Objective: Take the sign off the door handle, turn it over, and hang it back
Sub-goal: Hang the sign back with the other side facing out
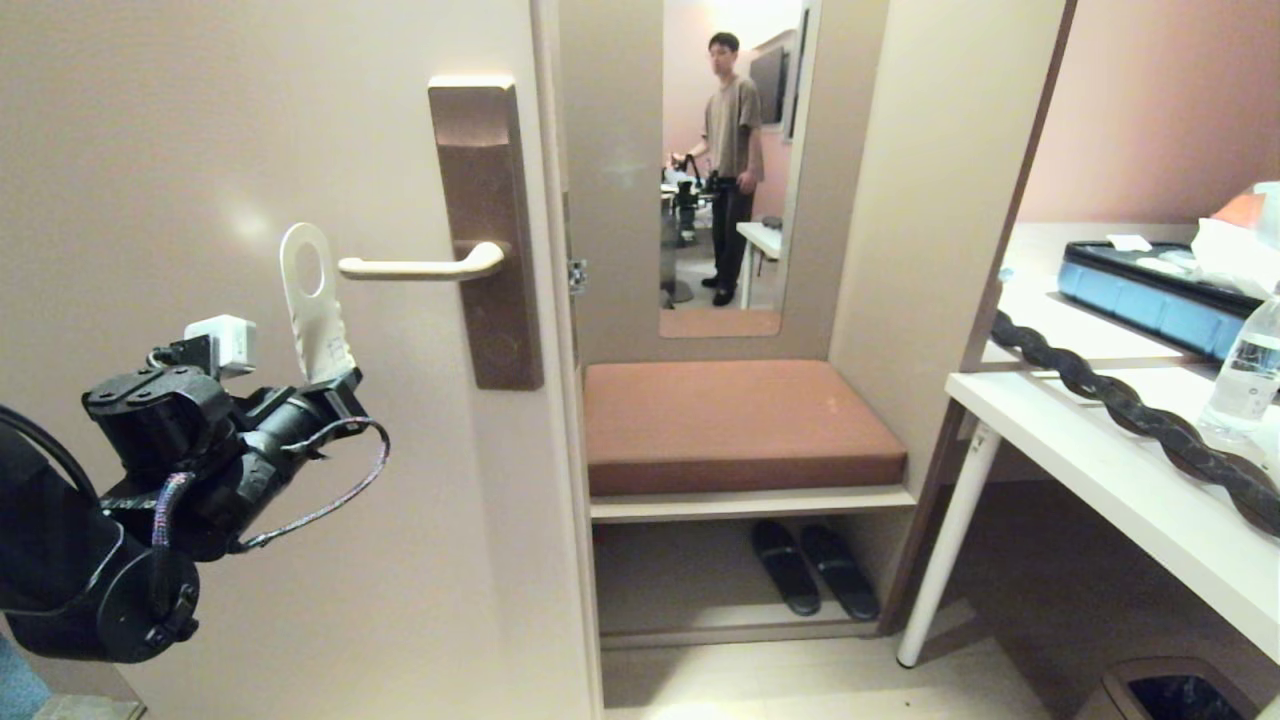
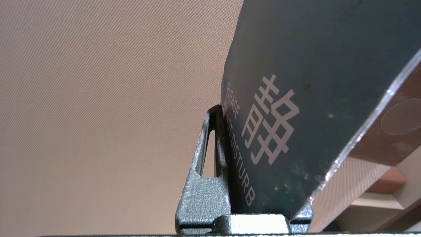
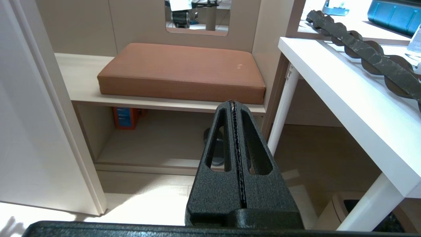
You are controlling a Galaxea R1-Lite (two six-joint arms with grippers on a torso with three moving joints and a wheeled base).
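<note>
Your left gripper [image 1: 335, 385] grips the sign [image 1: 313, 300] beside the door handle [image 1: 420, 266]; align its hole with the lever's tip.

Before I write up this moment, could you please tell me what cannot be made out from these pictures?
- Sign's lower end: hidden by the left gripper in the head view.
- Sign's hole and top: cut off by the top edge in the left wrist view.
- Sign's second line of lettering: partly covered by a finger in the left wrist view.
- Right gripper: outside the head view, so its place cannot be judged there.
</note>
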